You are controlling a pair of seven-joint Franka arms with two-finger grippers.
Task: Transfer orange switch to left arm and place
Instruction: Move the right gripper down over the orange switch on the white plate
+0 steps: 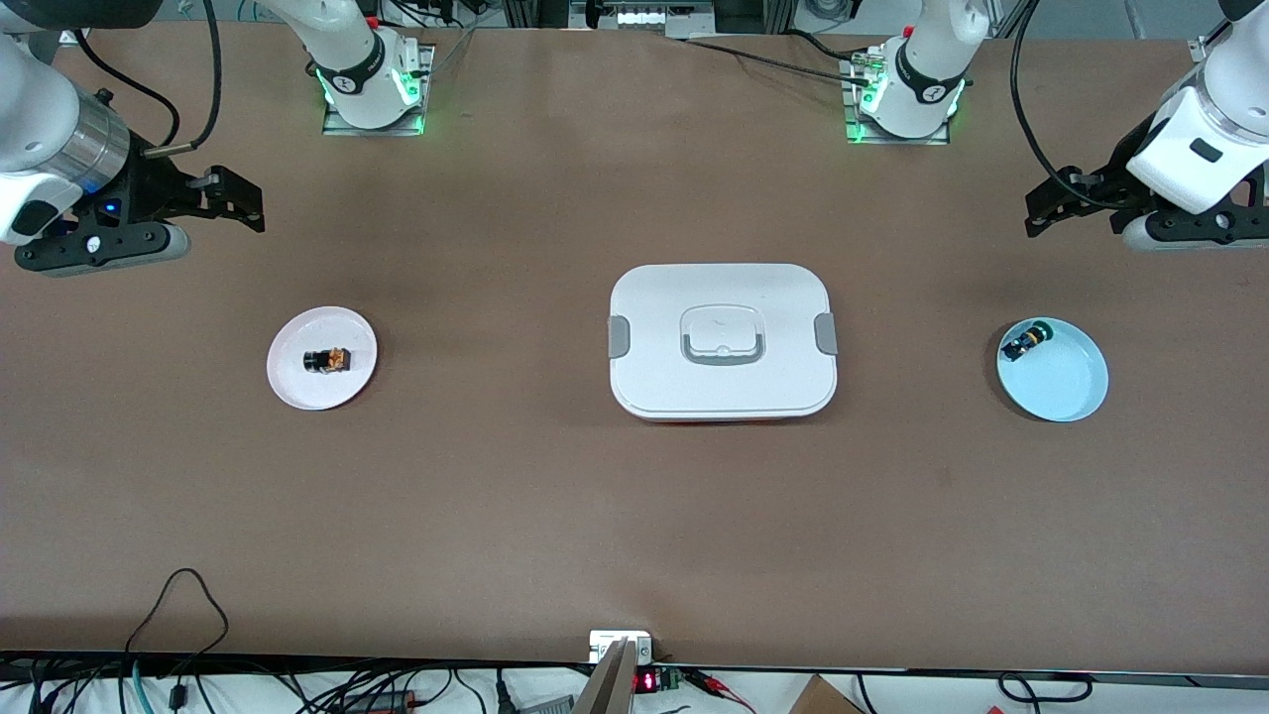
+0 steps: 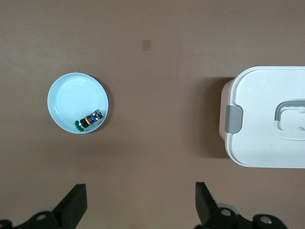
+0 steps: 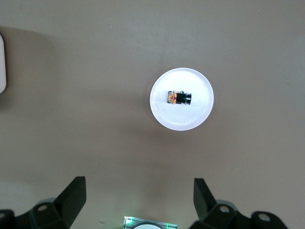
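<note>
Two plates flanking the box (image 1: pixel 723 342): orange switch (image 1: pixel 328 359) on white plate (image 1: pixel 322 358), green-capped switch (image 1: pixel 1024 341) on blue plate (image 1: pixel 1052 370), box blocking the direct path. Left gripper (image 2: pixel 138 207) spread wide, empty, above bare table. Right gripper (image 3: pixel 138 202) likewise, showing orange detail plainly.

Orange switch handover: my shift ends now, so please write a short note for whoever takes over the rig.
Left end effector: open, holding nothing, up at the left arm's end of the table.
Right end effector: open, holding nothing, up at the right arm's end.
Orange switch: lying on the white plate, toward the right arm's end.
Box: closed, mid-table between the plates.
Green switch: in the blue plate.
Done: nothing.
Left: pick, pass between arms clear of the box, place.
</note>
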